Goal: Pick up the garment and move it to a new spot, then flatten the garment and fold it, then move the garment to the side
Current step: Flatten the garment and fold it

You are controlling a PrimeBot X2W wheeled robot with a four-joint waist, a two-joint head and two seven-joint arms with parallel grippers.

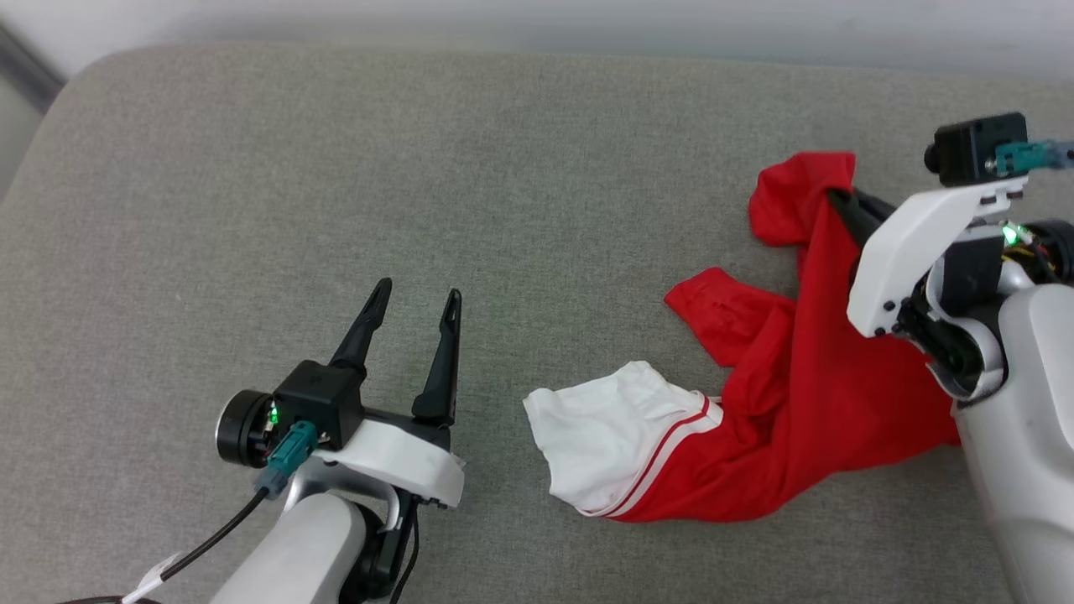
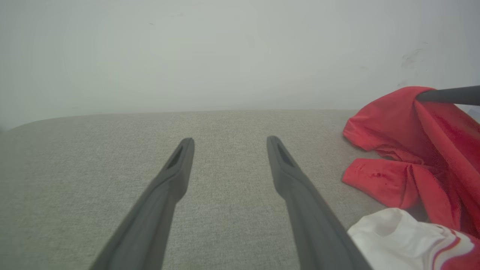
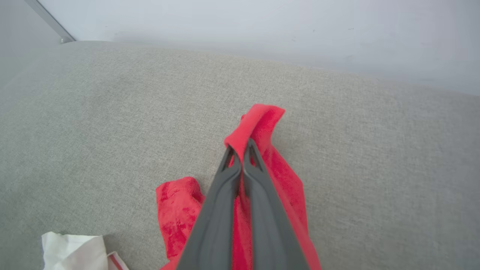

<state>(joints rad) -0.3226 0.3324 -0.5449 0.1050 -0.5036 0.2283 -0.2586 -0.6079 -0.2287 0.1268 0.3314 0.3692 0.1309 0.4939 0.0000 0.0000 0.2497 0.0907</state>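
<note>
The red garment (image 1: 797, 403) hangs crumpled from my right gripper (image 1: 841, 204) at the right of the grey cushion, its lower part resting on the surface with a white sleeve (image 1: 600, 436) and red-white stripe trim spread to the left. In the right wrist view my right gripper (image 3: 240, 147) is shut on a fold of the red garment (image 3: 258, 120), lifted above the cushion. My left gripper (image 1: 417, 296) stands open over bare cushion to the left of the sleeve, with nothing between its fingers (image 2: 180, 161). The garment (image 2: 420, 150) lies to its right. Letters and number are hidden.
The grey cushion (image 1: 352, 168) spreads wide to the left and toward the back, ending at a pale wall (image 3: 262, 26). A dark strip (image 1: 25, 67) runs at the far left corner.
</note>
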